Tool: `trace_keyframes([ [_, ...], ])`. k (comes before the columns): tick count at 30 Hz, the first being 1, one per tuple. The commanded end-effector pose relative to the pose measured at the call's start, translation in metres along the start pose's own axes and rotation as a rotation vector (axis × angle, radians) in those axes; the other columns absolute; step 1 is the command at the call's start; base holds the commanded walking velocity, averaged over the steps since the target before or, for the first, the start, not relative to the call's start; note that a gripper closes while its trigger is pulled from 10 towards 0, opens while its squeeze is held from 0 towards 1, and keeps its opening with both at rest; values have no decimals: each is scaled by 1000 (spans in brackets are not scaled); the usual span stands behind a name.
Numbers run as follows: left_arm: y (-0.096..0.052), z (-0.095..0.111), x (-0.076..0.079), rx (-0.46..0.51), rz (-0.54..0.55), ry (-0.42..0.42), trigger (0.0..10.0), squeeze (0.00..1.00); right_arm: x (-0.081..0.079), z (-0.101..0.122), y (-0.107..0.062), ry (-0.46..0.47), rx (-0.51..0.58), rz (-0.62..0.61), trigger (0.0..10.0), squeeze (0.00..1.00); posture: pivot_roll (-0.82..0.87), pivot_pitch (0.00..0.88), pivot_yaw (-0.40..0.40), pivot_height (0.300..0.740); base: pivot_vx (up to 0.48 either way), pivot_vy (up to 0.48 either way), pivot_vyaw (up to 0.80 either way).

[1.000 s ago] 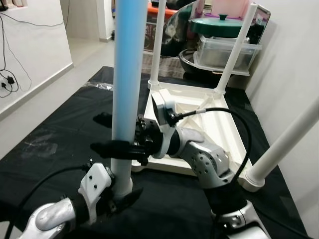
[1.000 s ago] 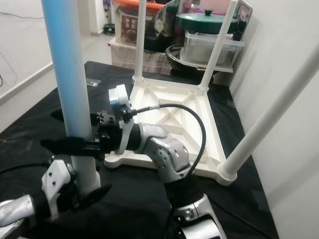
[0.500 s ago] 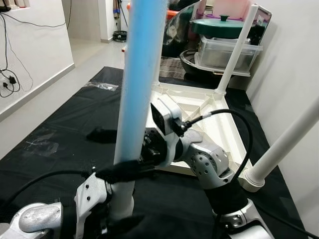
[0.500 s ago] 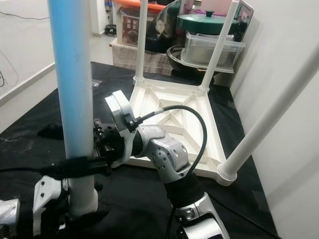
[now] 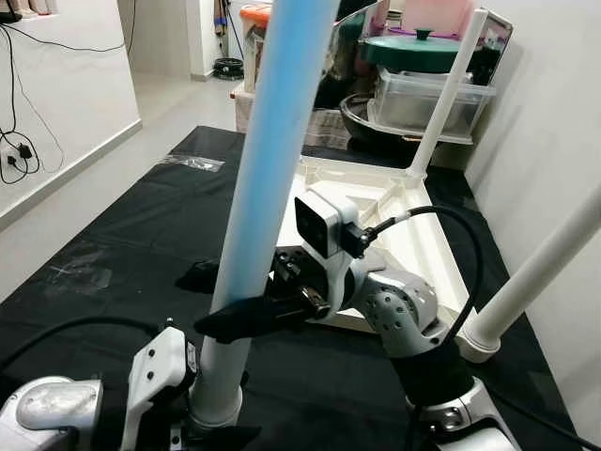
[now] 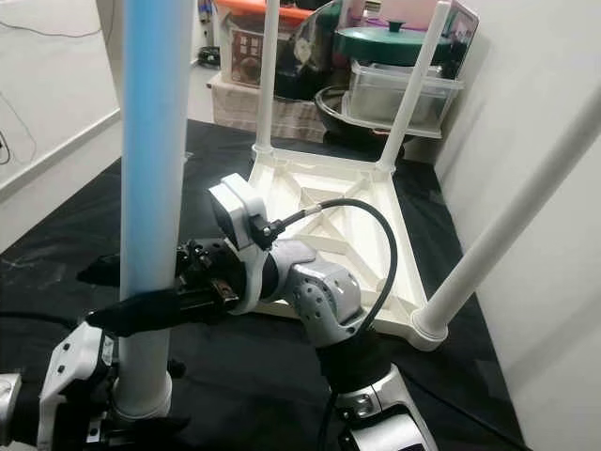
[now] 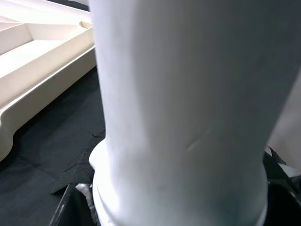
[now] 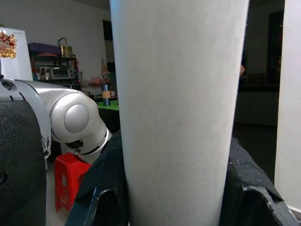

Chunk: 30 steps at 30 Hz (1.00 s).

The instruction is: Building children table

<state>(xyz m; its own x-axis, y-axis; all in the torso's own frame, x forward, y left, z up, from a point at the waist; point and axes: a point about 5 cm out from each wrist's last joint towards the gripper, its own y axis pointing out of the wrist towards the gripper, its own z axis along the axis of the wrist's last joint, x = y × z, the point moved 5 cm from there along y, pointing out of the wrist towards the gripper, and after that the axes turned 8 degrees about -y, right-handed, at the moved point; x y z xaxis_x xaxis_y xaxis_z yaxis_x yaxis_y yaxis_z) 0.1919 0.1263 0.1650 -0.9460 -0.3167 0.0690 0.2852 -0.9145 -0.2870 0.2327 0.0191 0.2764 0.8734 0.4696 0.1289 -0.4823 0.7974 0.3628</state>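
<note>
A long white table leg [image 5: 268,169], tinted blue in the light, stands leaning in front of me, held by both grippers. My left gripper [image 5: 214,418] is shut on its flared lower end [image 7: 178,188], close above the black mat. My right gripper [image 5: 230,301] is shut on the shaft a little higher, with one black finger [image 8: 101,188] on each side of the leg [image 8: 178,108]. Beyond lies the white tabletop [image 5: 427,254] upside down. Its fitted legs include two at the far corners [image 6: 267,75] [image 6: 413,85] and one at the near right corner [image 6: 498,235].
A black mat [image 5: 113,235] covers the work surface under the table. Behind the table stand clear storage boxes [image 5: 427,99], a pot with a green lid [image 5: 413,49] and other clutter. A white wall [image 5: 549,132] runs close on the right. Cables [image 5: 14,150] hang on the left wall.
The held leg has gone from upright to leaning, its top to the right. My right gripper has come nearer along with it, and so has the left gripper.
</note>
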Motion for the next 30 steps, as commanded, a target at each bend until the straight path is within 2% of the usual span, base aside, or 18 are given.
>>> trace_keyframes([
  [1, -10, 0, -10, -21, 36, 13, 10000, 0, -4, 6, -2, 11, 44, 18, 0, 0, 129, 0, -91, 740, 0, 0, 0],
  [4, -13, 4, -14, -7, 55, 12, 10000, 0, -4, 6, -3, 16, 53, 10, 0, 0, 129, 0, -90, 740, 0, 0, 0],
  [8, -16, 13, -26, 41, 133, 69, 10000, 35, -1, 7, -4, 14, 54, -12, 0, 0, 127, 0, -89, 740, 0, 0, 0],
  [9, -18, 16, -37, 58, 203, 90, 10000, 1000, 4, 7, -6, 4, 52, -49, 0, 0, 127, 0, -90, 740, 0, 0, 0],
  [10, -22, 19, -50, 73, 277, 109, 10000, 1000, 11, 8, -9, -8, 50, -93, 0, 0, 127, 0, -90, 740, 0, 0, 0],
  [12, -25, 22, -53, 87, 305, 115, 10000, 1000, 17, 9, -11, -17, 49, -125, 0, 0, 126, 0, -92, 740, 0, 0, 0],
  [13, -30, 28, -56, 117, 337, 112, 10000, 1000, 30, 11, -18, -52, 28, -201, 0, 0, 126, 0, -92, 740, 0, 0, 0],
  [14, -30, 28, -56, 117, 337, 112, 10000, 1000, 30, 11, -18, -52, 28, -201, 0, 0, 126, 0, -92, 740, 0, 0, 0],
  [16, -35, 32, -56, 145, 369, 106, 10000, 1000, 45, 11, -27, -110, -14, -295, 0, 0, 125, 0, -96, 740, 0, 0, 0],
  [18, -38, 33, -55, 156, 387, 100, 10000, 1000, 53, 12, -35, -141, -40, -348, 0, 0, 125, 0, -96, 740, 0, 0, 0],
  [20, -40, 32, -55, 150, 411, 108, 10000, 1000, 56, 14, -40, -155, -48, -367, 0, 0, 139, 0, -107, 740, 0, 0, 0],
  [22, -47, 30, -64, 119, 522, 159, 10000, 1000, 65, 17, -52, -197, -88, -431, 0, 0, 142, 0, -108, 740, 0, 0, 0],
  [23, -47, 30, -64, 119, 522, 159, 10000, 1000, 65, 17, -52, -197, -88, -431, 0, 0, 142, 0, -108, 740, 0, 0, 0],
  [24, -55, 26, -82, 71, 671, 224, 10000, 1000, 81, 19, -67, -239, -127, -552, 0, 0, 151, 0, -115, 740, 0, 0, 0],
  [26, -55, 26, -82, 71, 671, 224, 10000, 1000, 81, 19, -67, -239, -127, -552, 0, 0, 151, 0, -115, 740, 0, 0, 0],
  [28, -55, 24, -89, 62, 744, 244, 10000, 984, 98, 19, -79, -268, -159, -686, 0, 0, 148, 0, -112, 740, 0, 0, 0],
  [29, -55, 24, -89, 62, 744, 244, 10000, 984, 98, 19, -79, -268, -159, -686, 0, 0, 148, 0, -112, 740, 0, 0, 0],
  [30, -50, 20, -91, 70, 772, 232, 10000, 0, 108, 20, -88, -291, -180, -781, 0, 0, 146, 0, -110, 740, 0, 0, 0],
])
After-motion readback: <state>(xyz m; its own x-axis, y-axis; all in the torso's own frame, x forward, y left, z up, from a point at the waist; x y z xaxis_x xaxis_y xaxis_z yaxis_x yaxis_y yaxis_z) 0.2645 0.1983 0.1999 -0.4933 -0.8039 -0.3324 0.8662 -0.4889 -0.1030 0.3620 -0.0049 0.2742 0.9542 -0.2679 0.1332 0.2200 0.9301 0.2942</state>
